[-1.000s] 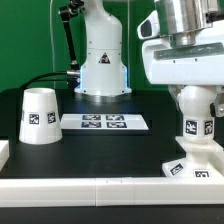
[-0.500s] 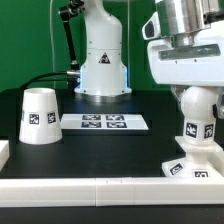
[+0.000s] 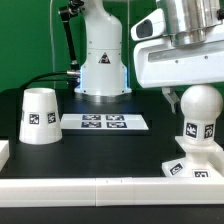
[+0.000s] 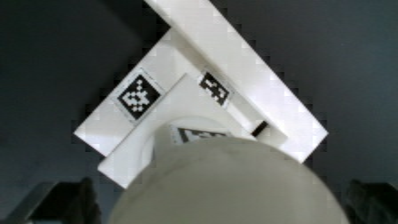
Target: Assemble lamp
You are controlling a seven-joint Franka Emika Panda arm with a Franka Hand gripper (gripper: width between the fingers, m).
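Note:
The rounded white lamp bulb (image 3: 199,118) stands upright on the flat square base (image 3: 186,170) at the exterior view's right, by the front wall. My gripper (image 3: 196,92) hangs just above the bulb's top, with the jaws spread wide and holding nothing; one finger (image 3: 169,98) shows beside the bulb, apart from it. In the wrist view the bulb (image 4: 222,180) fills the foreground between the dark fingertips (image 4: 64,200), with the tagged base (image 4: 178,95) beneath it. The cone-shaped shade (image 3: 40,115) stands on the table at the exterior view's left.
The marker board (image 3: 104,122) lies flat in the middle of the table. The arm's white pedestal (image 3: 101,65) with black cables stands behind it. A low white wall (image 3: 100,186) runs along the front edge.
My gripper has opened wider; it stays at the same height above the bulb. The bulb stays standing on the base.

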